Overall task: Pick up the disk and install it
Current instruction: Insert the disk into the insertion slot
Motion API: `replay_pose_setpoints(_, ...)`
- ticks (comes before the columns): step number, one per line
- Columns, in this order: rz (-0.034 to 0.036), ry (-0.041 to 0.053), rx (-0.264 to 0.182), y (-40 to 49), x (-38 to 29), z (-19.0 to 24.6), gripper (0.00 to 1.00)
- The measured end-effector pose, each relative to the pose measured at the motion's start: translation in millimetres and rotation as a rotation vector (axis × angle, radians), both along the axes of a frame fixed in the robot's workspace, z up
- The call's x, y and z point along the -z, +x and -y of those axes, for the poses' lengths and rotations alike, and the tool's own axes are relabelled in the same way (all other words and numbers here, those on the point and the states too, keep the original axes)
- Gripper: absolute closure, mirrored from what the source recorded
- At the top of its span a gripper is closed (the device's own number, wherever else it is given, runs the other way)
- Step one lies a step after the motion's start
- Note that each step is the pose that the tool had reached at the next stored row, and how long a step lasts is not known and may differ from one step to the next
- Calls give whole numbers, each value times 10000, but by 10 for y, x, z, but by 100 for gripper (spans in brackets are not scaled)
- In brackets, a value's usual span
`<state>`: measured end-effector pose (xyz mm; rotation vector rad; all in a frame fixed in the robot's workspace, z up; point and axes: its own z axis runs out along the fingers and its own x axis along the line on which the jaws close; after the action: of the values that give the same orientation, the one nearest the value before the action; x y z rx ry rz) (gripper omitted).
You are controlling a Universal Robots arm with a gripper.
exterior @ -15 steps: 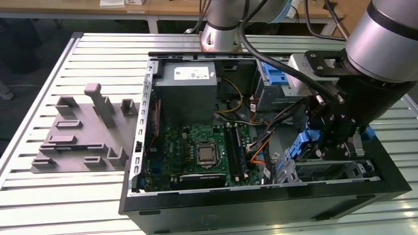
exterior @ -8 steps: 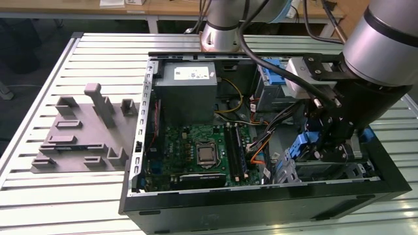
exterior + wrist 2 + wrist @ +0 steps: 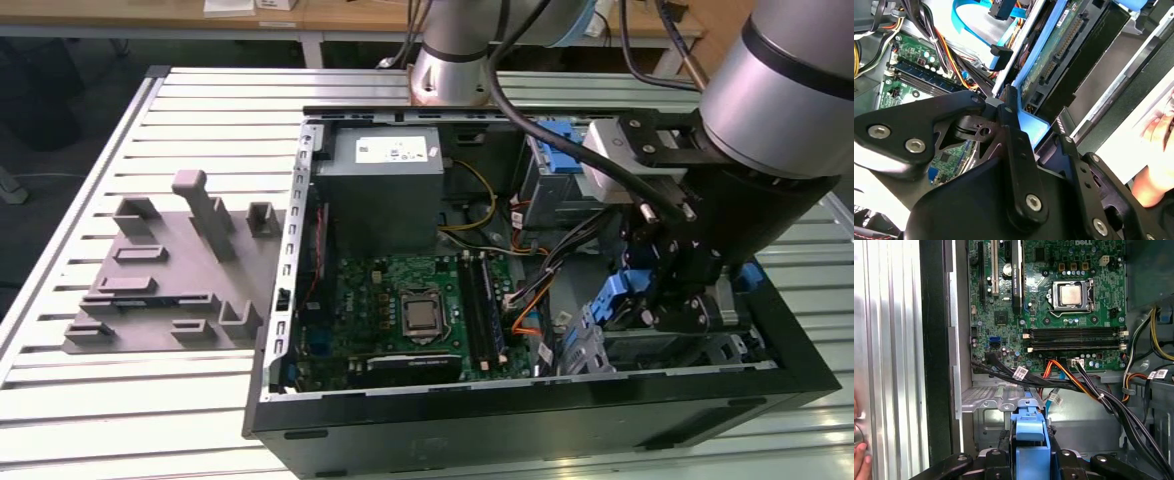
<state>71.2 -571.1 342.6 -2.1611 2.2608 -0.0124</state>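
Disk (image 3: 1061,55), in blue carrier: held clenched by the tool (image 3: 1029,455) inside the open computer case (image 3: 534,420), at the exterior view's right, beside the motherboard (image 3: 387,290). The case is set on the slatted counter (image 3: 134,420). A person's hand (image 3: 1159,165) is seen outside the case wall.

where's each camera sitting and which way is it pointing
Exterior view: above the table, looking down into the computer case; arm and gripper at the exterior view's right.
First wrist view: on the wrist, looking past the gripper at the motherboard.
Second wrist view: on the wrist, close on the gripped disk.
Both wrist views share the disk.
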Motion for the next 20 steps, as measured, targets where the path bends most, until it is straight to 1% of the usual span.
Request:
replay_pose_setpoints(3,2,8,0,0,5,1,63)
replay_pose_setpoints(5,0,2,0,0,2,0,50)
replay_pose_setpoints(11,0,0,0,0,2,0,51)
replay_pose_setpoints(12,0,0,0,0,2,0,58)
replay_pose_setpoints(13,0,1,0,0,2,0,58)
replay_pose_setpoints(16,0,1,0,0,3,0,75)
replay_pose_setpoints(17,0,0,0,0,3,0,75)
replay_pose_setpoints(18,0,0,0,0,3,0,81)
replay_pose_setpoints(19,0,1,0,0,4,0,81)
replay_pose_setpoints(20,0,1,0,0,4,0,87)
